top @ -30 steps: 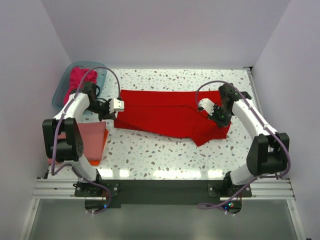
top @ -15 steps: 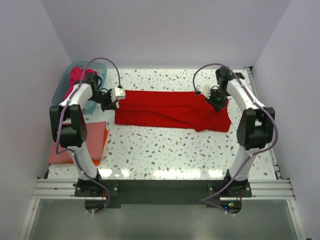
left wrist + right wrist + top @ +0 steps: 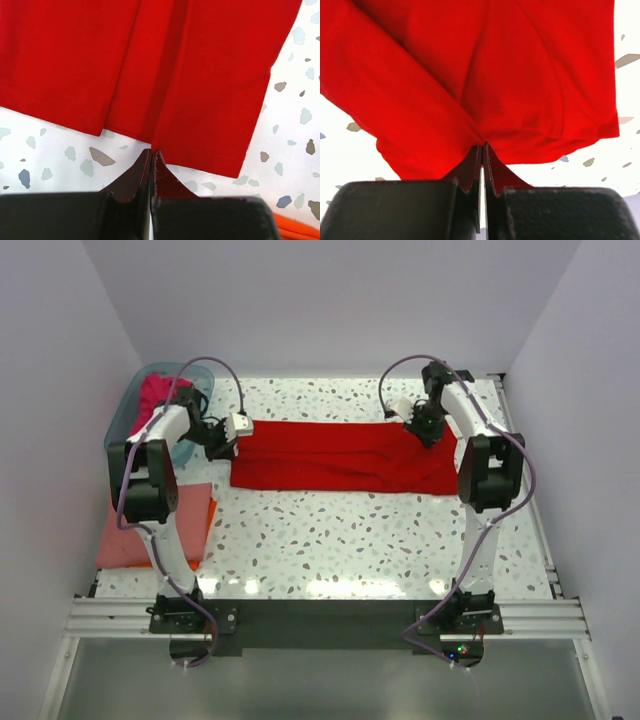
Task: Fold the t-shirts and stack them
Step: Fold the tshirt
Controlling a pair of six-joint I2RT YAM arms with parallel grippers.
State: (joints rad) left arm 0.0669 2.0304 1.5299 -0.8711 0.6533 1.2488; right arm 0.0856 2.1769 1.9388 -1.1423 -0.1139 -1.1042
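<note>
A bright red t-shirt (image 3: 340,455) lies as a long folded band across the far half of the table. My left gripper (image 3: 237,439) is at the band's left end, and in the left wrist view my left gripper (image 3: 152,152) is shut on the hem of the red t-shirt (image 3: 200,75). My right gripper (image 3: 412,425) is at the middle of the band's right end. In the right wrist view my right gripper (image 3: 483,147) is shut on a bunched fold of the red t-shirt (image 3: 495,75). A folded salmon-pink t-shirt (image 3: 150,530) rests on an orange one (image 3: 205,530) at the left.
A translucent teal tub (image 3: 125,420) stands at the back left with a magenta-pink t-shirt (image 3: 155,392) in it. The speckled white table (image 3: 330,540) is walled at the back and on both sides. A corner of the orange t-shirt (image 3: 300,232) shows behind my left fingers.
Both grippers have moved toward the back wall, still shut on the red shirt. The shirt's ragged near-right corner has been drawn up, and it now lies as a narrower, straighter band.
</note>
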